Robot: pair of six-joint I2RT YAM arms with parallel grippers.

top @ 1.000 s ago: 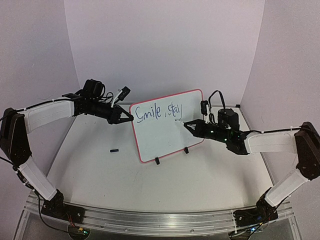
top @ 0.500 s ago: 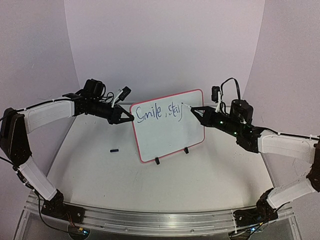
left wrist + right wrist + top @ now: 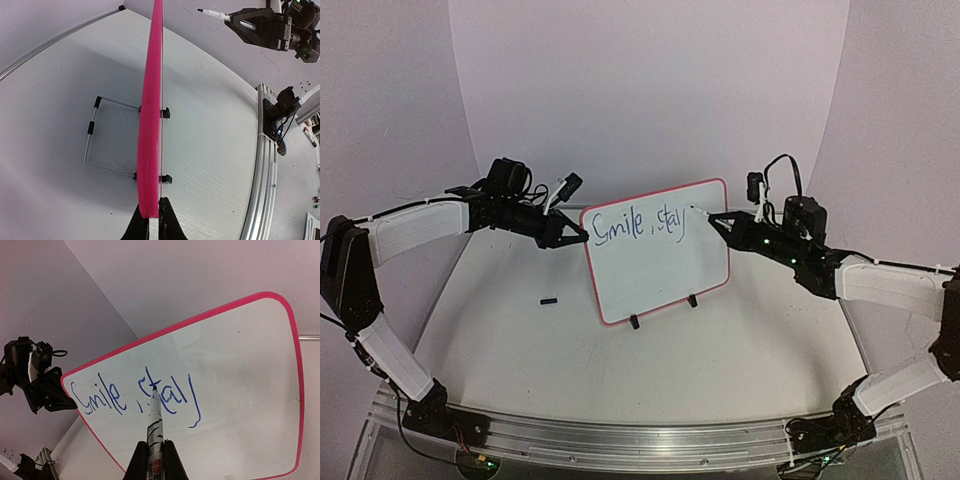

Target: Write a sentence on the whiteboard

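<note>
The whiteboard (image 3: pixel 660 280), white with a red-pink frame, stands upright mid-table on two black clip feet (image 3: pixel 634 322). Blue lettering (image 3: pixel 640 224) along its top reads "Smile, stay". My left gripper (image 3: pixel 582 236) is shut on the board's left edge; the left wrist view shows the board edge-on (image 3: pixel 151 110) between my fingers (image 3: pixel 151 215). My right gripper (image 3: pixel 715 220) is shut on a marker (image 3: pixel 700 212) with its tip just right of "stay". In the left wrist view the marker (image 3: pixel 215 13) is clear of the board face. The right wrist view shows the marker (image 3: pixel 155 425) pointing at the lettering (image 3: pixel 135 395).
A small black cap-like piece (image 3: pixel 549 300) lies on the table left of the board. A wire stand (image 3: pixel 100 145) props the board from behind. An aluminium rail (image 3: pixel 620 435) runs along the near edge. Purple walls close in the back and sides.
My right gripper has risen with the marker from in front of the board's middle to the level of the lettering, then drawn back slightly to the right. The lettering and left gripper are unchanged.
</note>
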